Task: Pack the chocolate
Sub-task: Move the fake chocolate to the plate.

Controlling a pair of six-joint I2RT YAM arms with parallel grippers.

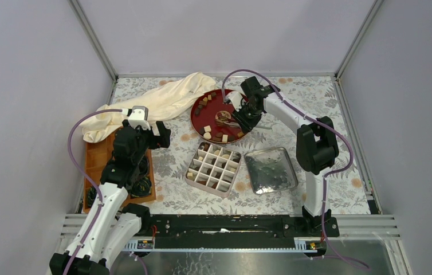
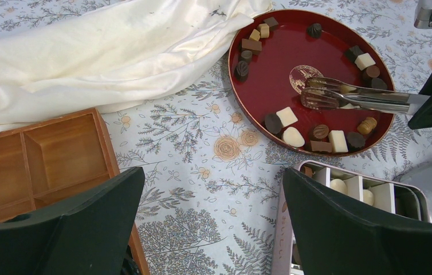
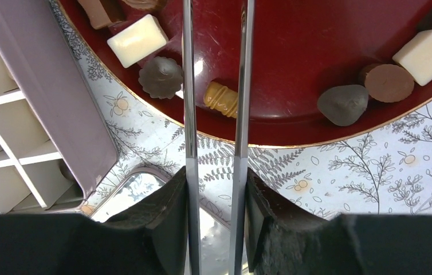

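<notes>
Right end effector (image 3: 216,197) is pinched on tongs (image 2: 351,101), whose tips are held over the plate (image 2: 277,63) centre. Chocolate (image 2: 287,116) is scattered on the plate, mostly at 6 and 10 o'clock in top view. Some is seen in the box (image 3: 53,86), at the plate's 6 o'clock. Left end effector (image 2: 213,177) is spread, nothing held, above the table (image 2: 202,132).
</notes>
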